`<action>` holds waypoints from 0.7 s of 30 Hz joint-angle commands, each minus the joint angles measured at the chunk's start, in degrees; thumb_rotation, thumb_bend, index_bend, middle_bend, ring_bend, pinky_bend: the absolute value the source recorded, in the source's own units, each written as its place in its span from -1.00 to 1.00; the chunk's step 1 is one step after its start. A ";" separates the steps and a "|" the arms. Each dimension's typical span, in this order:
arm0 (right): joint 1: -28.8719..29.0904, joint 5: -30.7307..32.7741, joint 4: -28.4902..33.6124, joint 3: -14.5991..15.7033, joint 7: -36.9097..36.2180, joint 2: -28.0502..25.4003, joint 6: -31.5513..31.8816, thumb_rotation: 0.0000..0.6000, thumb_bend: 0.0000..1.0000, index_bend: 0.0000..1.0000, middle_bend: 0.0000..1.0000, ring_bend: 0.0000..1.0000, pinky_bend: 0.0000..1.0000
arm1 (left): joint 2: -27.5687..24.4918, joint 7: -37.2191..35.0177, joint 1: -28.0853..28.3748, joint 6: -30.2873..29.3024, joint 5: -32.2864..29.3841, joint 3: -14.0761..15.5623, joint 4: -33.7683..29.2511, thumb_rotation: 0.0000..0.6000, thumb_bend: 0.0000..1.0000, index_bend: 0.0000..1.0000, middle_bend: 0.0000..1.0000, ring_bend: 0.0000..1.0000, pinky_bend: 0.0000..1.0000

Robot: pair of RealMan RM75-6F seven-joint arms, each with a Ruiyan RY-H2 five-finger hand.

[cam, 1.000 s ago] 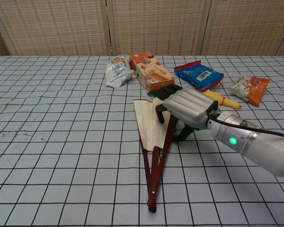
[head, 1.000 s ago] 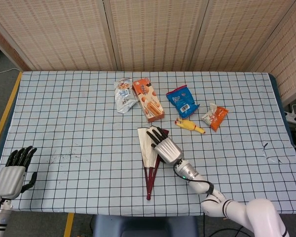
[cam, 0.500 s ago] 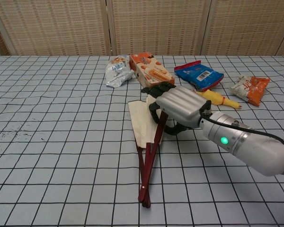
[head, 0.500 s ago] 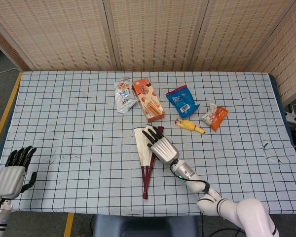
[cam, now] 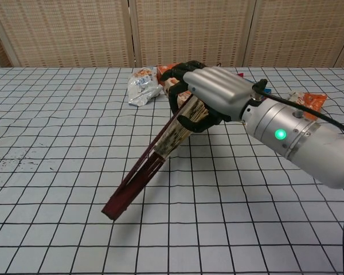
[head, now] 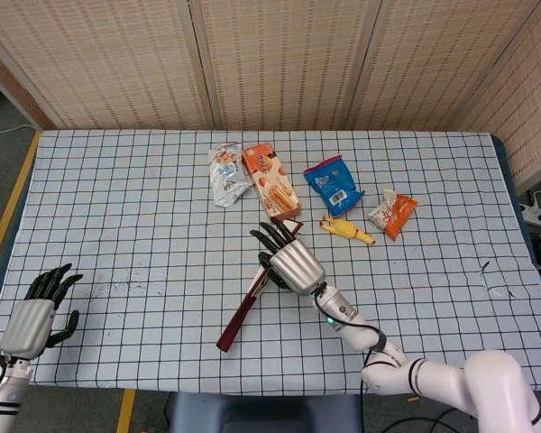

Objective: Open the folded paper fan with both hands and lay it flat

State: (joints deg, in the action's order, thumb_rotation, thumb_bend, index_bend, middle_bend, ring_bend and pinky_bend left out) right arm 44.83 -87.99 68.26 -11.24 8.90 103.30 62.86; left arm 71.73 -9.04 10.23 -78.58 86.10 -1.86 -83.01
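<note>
The paper fan [head: 242, 313] has dark red ribs and cream paper, and its leaves are gathered almost shut. It hangs tilted above the checked table, pivot end low and to the left [cam: 139, 179]. My right hand [head: 288, 260] grips its upper paper end, fingers wrapped round it [cam: 215, 94]. My left hand [head: 38, 311] hovers at the table's near left corner, fingers spread, holding nothing, far from the fan. It does not show in the chest view.
Behind the fan lie a silver snack bag [head: 227, 174], an orange biscuit box [head: 270, 180], a blue bag [head: 334, 185], a yellow rubber chicken [head: 347, 231] and an orange packet [head: 393, 214]. A woven screen backs the checked table [head: 117, 225].
My right hand closed round the half-spread fan and lifted it off the table; its leaves gathered together and the pivot end swung left. My left hand shifted slightly right.
</note>
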 commanded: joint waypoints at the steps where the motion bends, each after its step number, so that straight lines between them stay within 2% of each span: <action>1: 1.19 8.99 13.51 -5.92 4.20 -7.24 -5.50 1.00 0.62 0.46 -0.79 -1.00 -1.00 | 4.16 -21.23 2.83 4.74 1.22 0.24 7.48 1.00 0.04 -0.51 -1.00 -1.00 -0.84; 4: 1.94 15.44 18.57 -9.17 4.56 -8.71 -7.84 1.00 0.62 0.47 -0.77 -1.00 -1.00 | 4.81 -29.58 4.05 7.19 1.51 0.70 9.33 1.00 0.03 -0.50 -1.00 -1.00 -0.84; 9: 3.67 24.39 23.33 -13.55 3.50 -9.54 -10.07 1.00 0.62 0.49 -0.76 -1.00 -1.00 | 6.54 -36.60 4.99 7.25 1.86 0.32 10.20 1.00 0.03 -0.45 -1.00 -1.00 -0.84; 12: 4.98 27.74 24.34 -15.39 2.41 -9.11 -10.39 1.00 0.62 0.50 -0.76 -1.00 -1.00 | 8.34 -42.02 5.69 8.05 0.82 -0.54 9.05 1.00 -0.02 -0.56 -1.00 -1.00 -0.84; 16: 6.91 30.59 24.37 -16.75 1.37 -7.75 -10.24 1.00 0.62 0.50 -0.76 -1.00 -1.00 | 12.26 -42.97 8.12 10.26 -1.11 -2.84 8.37 1.00 -0.08 -0.85 -1.00 -1.00 -0.86; 21: 9.30 34.46 23.05 -17.95 1.56 -5.46 -9.29 1.00 0.62 0.51 -0.74 -1.00 -1.00 | 17.41 -41.39 10.72 10.96 -5.82 -8.09 8.89 1.00 -0.10 -0.88 -1.00 -1.00 -0.86</action>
State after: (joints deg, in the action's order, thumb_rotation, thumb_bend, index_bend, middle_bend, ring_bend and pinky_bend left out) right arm 53.29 -54.52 91.86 -28.69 10.39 97.02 53.16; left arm 87.26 -51.16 19.64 -68.19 82.11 -8.03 -74.27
